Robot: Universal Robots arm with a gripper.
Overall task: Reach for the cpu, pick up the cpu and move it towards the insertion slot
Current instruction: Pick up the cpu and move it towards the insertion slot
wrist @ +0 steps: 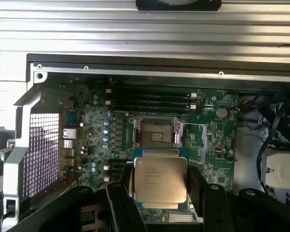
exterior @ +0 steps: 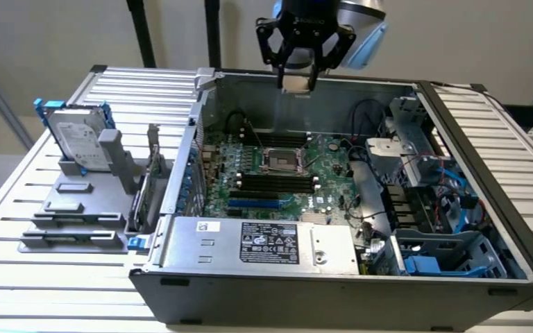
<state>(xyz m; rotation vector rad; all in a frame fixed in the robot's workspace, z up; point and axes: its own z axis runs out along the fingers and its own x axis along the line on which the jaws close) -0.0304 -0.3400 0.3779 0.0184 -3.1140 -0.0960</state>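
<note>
The gripper (exterior: 299, 78), fingers closed on the cpu (wrist: 160, 180), hangs above and seemingly behind the slot (exterior: 283, 161).

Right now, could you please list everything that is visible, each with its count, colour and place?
computer case: one, dark grey, open, on the slatted table.
slatted table: one, silver-white, under everything.
motherboard: one, green, on the case floor.
insertion slot: one, shiny frame with dark centre, in the middle of the motherboard.
memory slots: several, black, beside the insertion slot.
power supply: one, silver with a black label, at the case's near edge.
hard drive: one, silver with blue brackets, upright in a grey stand at the exterior view's left.
cpu: one, silver-grey, held above the case.
gripper: one, black, shut on the cpu, over the case's inside.
</note>
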